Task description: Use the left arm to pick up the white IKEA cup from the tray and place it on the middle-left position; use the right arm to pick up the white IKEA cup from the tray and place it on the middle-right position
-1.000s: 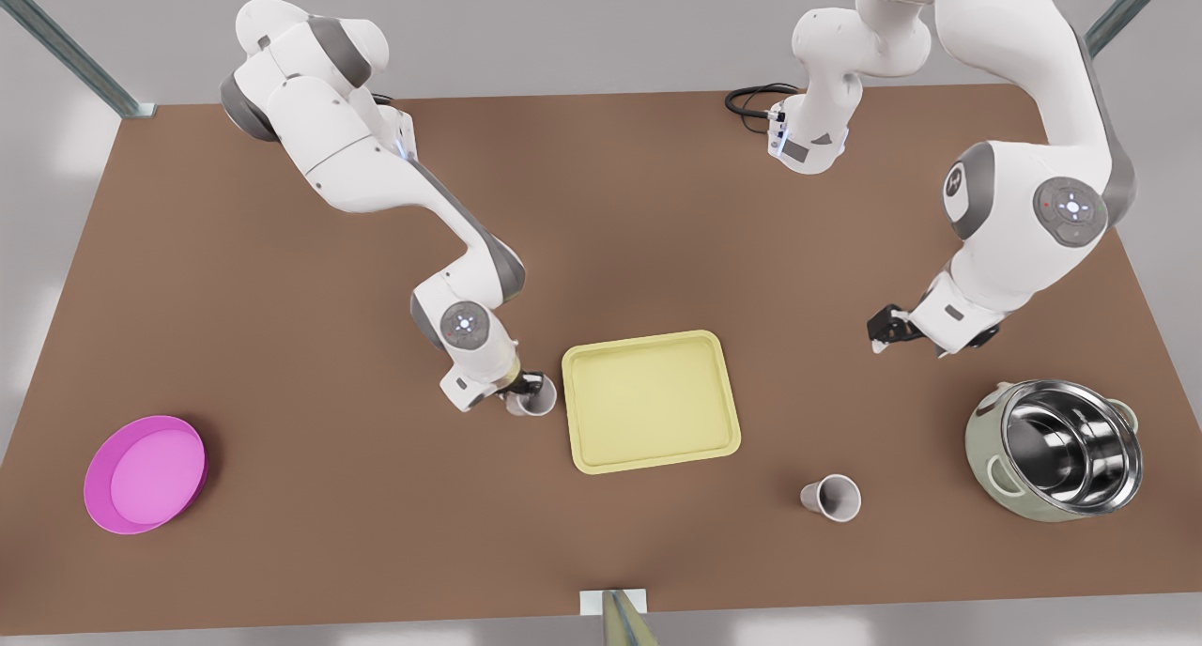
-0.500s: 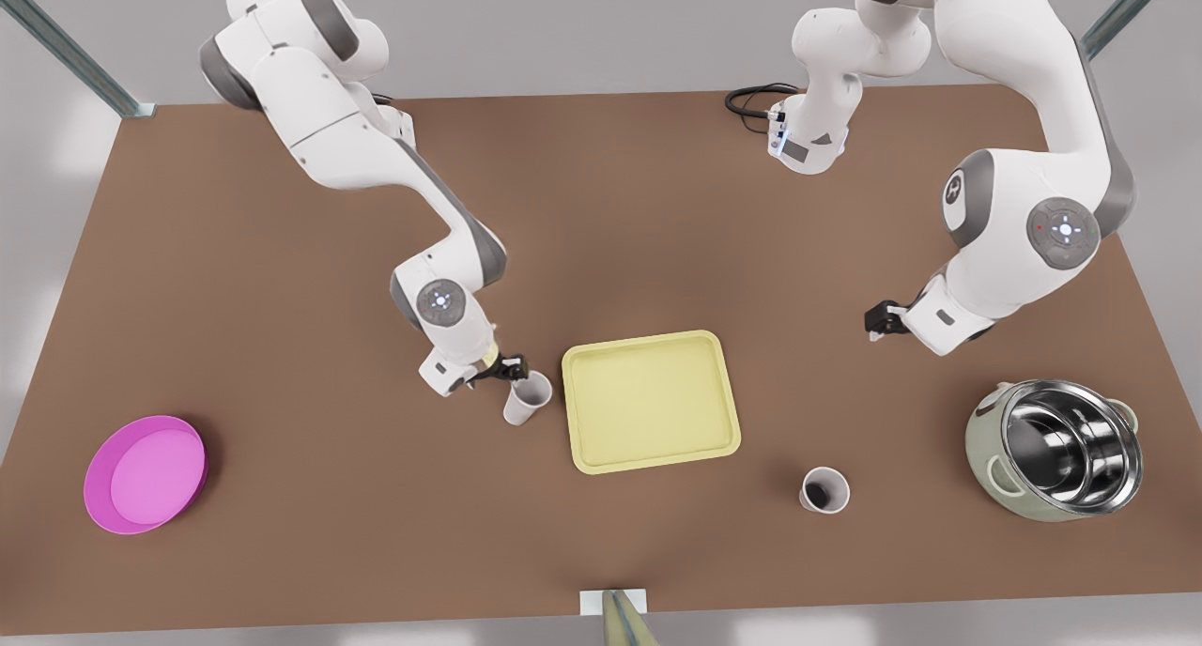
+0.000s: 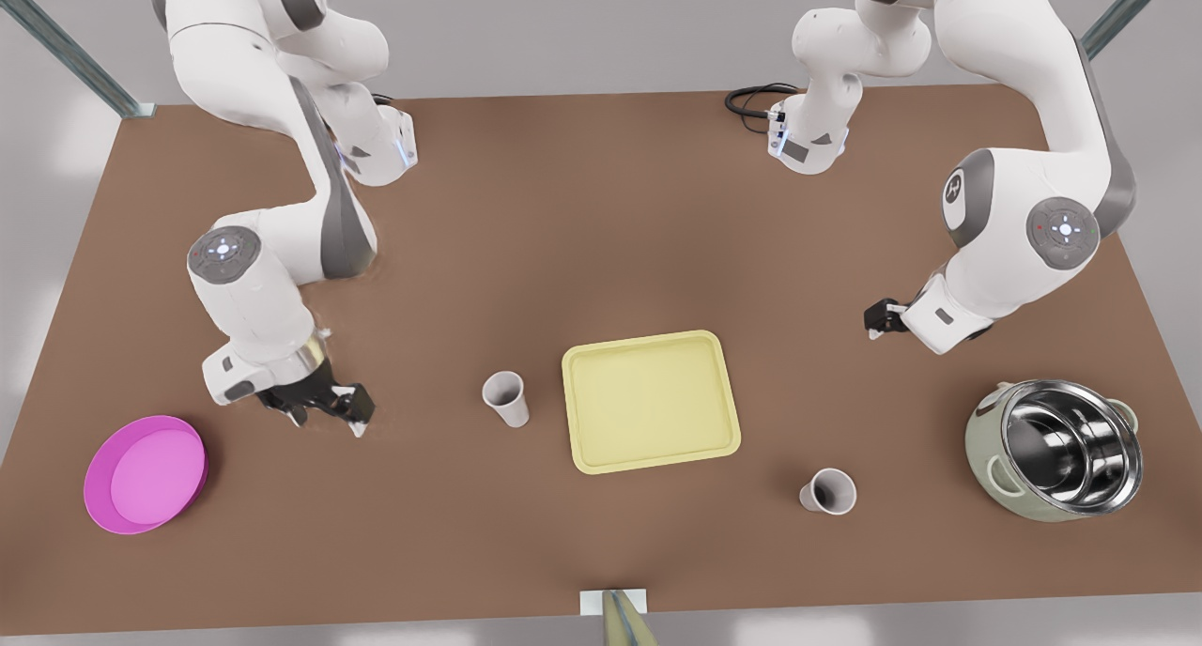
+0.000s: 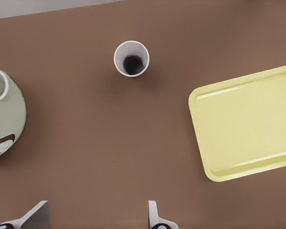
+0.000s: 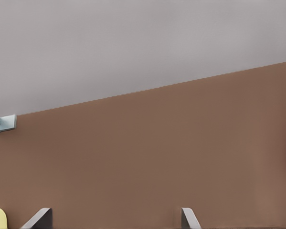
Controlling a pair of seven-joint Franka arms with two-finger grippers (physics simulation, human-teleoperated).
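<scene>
Standing upright off the tray [image 3: 651, 402]: right-arm cup [image 3: 505, 398] just beside it, left-arm cup [image 3: 828, 492] nearer the pot [image 3: 1056, 449]. Fingers of left gripper [image 3: 875, 325] and right gripper [image 3: 329, 421] spread open, empty. Placement judged done; next, retract clear of both cups.

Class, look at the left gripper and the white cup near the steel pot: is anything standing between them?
Nothing visible does. Bare brown tabletop lies between the open left gripper and the white cup. The pot and the tray sit off to either side of that path.
</scene>
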